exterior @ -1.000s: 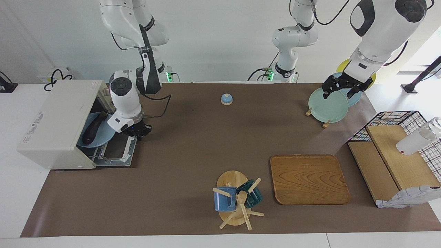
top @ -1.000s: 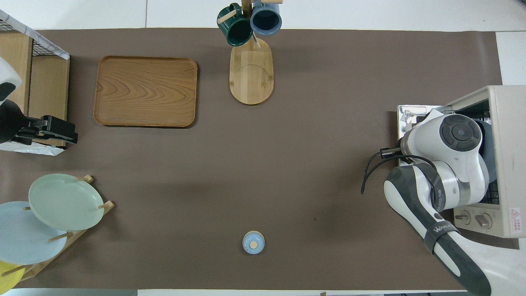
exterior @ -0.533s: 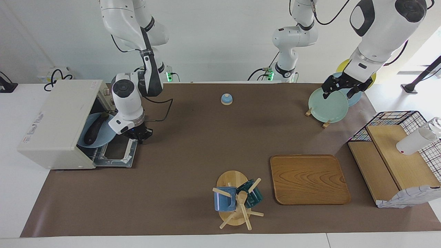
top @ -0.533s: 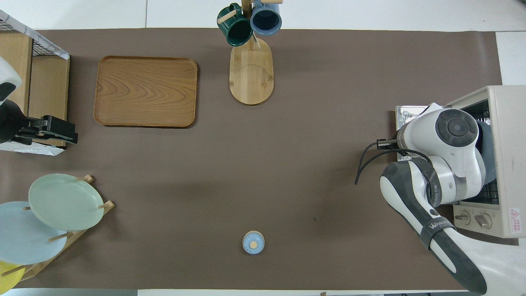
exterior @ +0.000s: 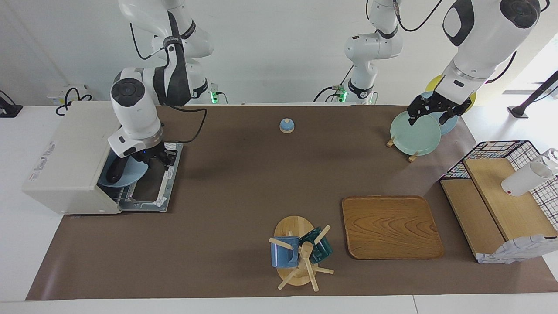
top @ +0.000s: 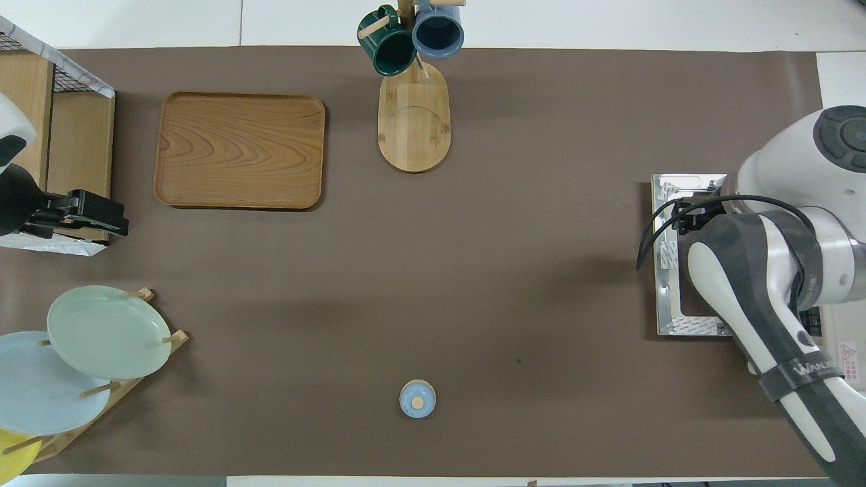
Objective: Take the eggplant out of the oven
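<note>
Reach step: my right gripper (exterior: 153, 158) hovers at the open oven (exterior: 72, 157) mouth, left of frame; fingers open, width of the gap unreadable. Eggplant (exterior: 114, 171) lies on the blue plate (exterior: 130, 172) inside. Next: descend, pinch it. Left gripper (exterior: 431, 111) waits over the green plate (exterior: 414, 133), upper right.

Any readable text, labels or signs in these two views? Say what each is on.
"WANJ…": on the right arm's dark sleeve, overhead view; the end of the word is unclear.
Grey print on top of the oven: too blurred to read.
Sticker with a red warning triangle on the oven: its text is too small to read.
No other text shows.
</note>
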Motion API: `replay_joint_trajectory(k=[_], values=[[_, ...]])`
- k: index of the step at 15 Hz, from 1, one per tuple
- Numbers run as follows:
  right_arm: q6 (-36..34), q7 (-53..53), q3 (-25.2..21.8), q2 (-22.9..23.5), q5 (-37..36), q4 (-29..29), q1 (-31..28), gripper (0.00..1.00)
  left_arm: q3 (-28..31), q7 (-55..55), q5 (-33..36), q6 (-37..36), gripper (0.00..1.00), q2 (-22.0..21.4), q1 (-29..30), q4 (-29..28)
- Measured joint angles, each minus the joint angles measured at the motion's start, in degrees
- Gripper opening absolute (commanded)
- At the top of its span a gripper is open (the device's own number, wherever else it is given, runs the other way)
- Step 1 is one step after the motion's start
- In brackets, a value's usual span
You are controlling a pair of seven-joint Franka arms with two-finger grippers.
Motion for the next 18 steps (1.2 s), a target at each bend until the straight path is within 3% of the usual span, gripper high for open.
replay_joint_trajectory(k=[2,5,6,7,11,14,18], values=[[0.9,-2.0,-0.1,0.0,0.0,-1.6,-2.5,0.51,0.0,0.0,0.0,0.0,1.0,0.0,0.0,0.0],[7.7,-3.0,-0.2,-0.2,0.0,-6.7,-3.7,0.45,0.0,0.0,0.0,0.0,1.0,0.0,0.0,0.0],[9.2,-3.0,-0.2,-0.4,0.0,-8.2,-3.7,0.26,0.0,0.0,0.0,0.0,1.0,0.0,0.0,0.0],[10.0,-3.4,-0.2,-0.6,0.0,-9.3,-3.7,0.0,0.0,0.0,0.0,0.0,1.0,0.0,0.0,0.0],[9.8,-8.3,-0.2,-1.8,-1.0,-10.4,-3.7,0.0,0.1,0.0,0.0,0.0,1.0,0.0,0.0,0.0],[4.5,-8.2,0.1,-2.4,-2.7,-7.7,-2.1,0.0,0.1,0.0,0.0,0.0,1.0,-0.1,0.0,0.0],[-3.4,1.7,0.6,-0.9,-0.8,1.9,9.0,0.0,0.2,0.0,0.0,0.1,1.0,-0.1,0.0,0.0]])
